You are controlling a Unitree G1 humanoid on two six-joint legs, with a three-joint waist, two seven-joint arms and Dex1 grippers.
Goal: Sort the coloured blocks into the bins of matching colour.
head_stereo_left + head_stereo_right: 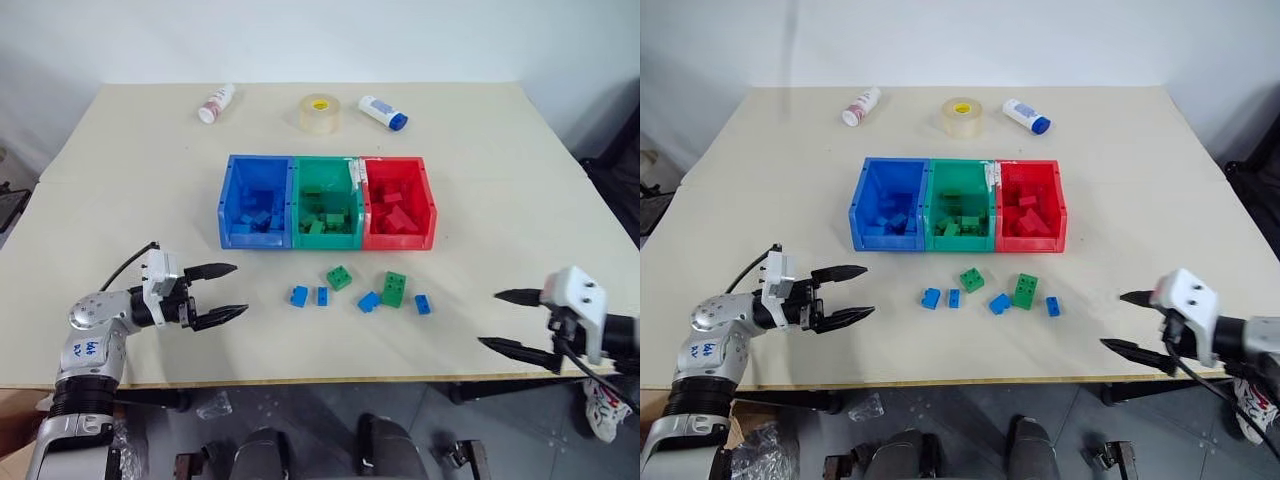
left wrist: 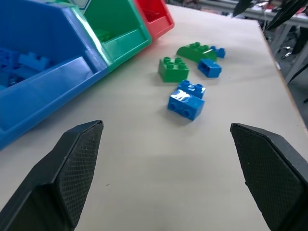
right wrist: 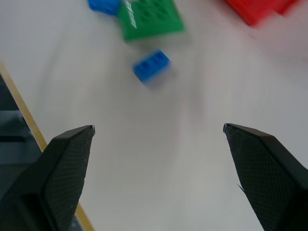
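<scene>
Blue point(image 1: 255, 240), green point(image 1: 327, 240) and red point(image 1: 400, 240) bins stand joined in a row at mid-table, each holding blocks of its own colour. In front of them lie several loose blocks: blue ones point(image 1: 299, 296) point(image 1: 322, 296) point(image 1: 369, 301) point(image 1: 423, 304) and two green ones point(image 1: 339, 277) point(image 1: 394, 289). My left gripper point(image 1: 238, 290) hovers open to the left of the loose blocks, pointing at them, nothing between its fingers. My right gripper point(image 1: 489, 318) is open and empty to their right, near the table's front edge. In the right wrist view a blue block point(image 3: 151, 65) lies ahead.
Two white bottles point(image 1: 216, 103) point(image 1: 383, 112) and a clear tape roll point(image 1: 320, 114) lie at the far side of the table. The table's front edge point(image 1: 330, 380) runs just below both grippers.
</scene>
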